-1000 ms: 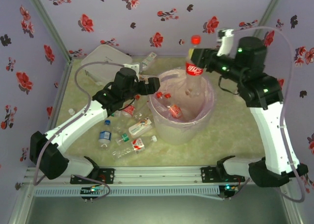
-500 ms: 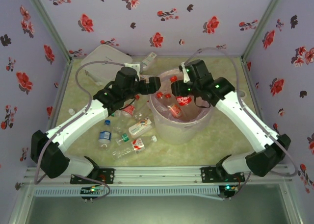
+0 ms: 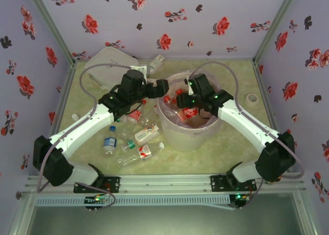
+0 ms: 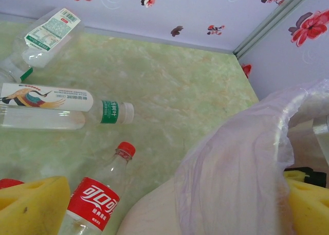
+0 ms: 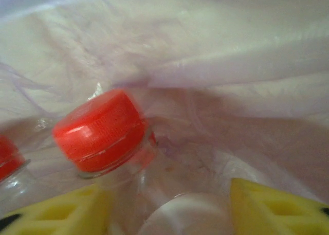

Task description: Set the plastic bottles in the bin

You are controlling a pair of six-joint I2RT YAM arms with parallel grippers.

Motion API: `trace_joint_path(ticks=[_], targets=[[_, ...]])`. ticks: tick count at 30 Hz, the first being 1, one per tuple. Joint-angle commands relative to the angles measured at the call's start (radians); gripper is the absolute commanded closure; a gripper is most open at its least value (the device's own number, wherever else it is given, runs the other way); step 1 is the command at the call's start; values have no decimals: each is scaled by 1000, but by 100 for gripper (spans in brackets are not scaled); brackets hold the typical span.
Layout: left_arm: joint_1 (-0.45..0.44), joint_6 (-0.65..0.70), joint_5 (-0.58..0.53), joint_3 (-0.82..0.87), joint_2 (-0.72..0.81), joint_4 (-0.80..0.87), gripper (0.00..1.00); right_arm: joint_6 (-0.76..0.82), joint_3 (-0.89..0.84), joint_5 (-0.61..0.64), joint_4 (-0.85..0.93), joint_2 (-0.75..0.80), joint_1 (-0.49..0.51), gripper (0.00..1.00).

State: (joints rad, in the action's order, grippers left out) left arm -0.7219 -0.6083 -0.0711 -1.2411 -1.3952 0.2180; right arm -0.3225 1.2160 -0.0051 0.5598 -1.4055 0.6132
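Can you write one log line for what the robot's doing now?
left gripper: open, at bin rim | right gripper: in bin, straddling bottle, grip unclear | table: other bottles lying

Small clear plastic bottle point(image 4: 95, 199): glossy, smooth.
Red plastic cap point(image 5: 100, 129): ribbed.
Translucent pink plastic bag point(image 4: 231, 163): thin, crinkled.
Pale green marbled tabletop point(image 4: 180, 86): smooth, faint sheen.

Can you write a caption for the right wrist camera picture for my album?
Red-capped bottle between the yellow jaws, down inside the bag-lined bin.
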Motion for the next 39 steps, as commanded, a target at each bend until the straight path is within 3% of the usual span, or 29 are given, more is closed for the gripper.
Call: trace_joint_path(ticks=[1, 3, 5, 12, 17, 21, 27, 32, 39], targets=[[-7, 6, -41, 5, -41, 51, 2, 10, 30, -26, 11, 34, 13, 26], [-7, 6, -41, 3, -41, 51, 2, 31, 65, -7, 62, 50, 14, 10], [-9, 14, -42, 2, -40, 53, 1, 61, 108, 9, 124, 72, 14, 1], [-15, 24, -44, -20, -54, 67, 1, 13, 312, -71, 217, 168, 5, 0], [-44, 27, -42, -42, -85, 55, 1, 35, 460, 154, 379, 176, -46, 0], [-71, 27, -39, -79, -124, 55, 1, -7, 507, 192, 497, 178, -186, 0], [-125, 31, -1, -169, -224, 26, 1, -18, 471, 252, 566, 254, -328, 0], [-173, 54, 34, -292, -339, 35, 1, -45, 392, 170, 556, 316, -467, 0], [-186, 129, 40, -352, -361, 59, 0, -40, 357, 209, 559, 344, -536, 0]])
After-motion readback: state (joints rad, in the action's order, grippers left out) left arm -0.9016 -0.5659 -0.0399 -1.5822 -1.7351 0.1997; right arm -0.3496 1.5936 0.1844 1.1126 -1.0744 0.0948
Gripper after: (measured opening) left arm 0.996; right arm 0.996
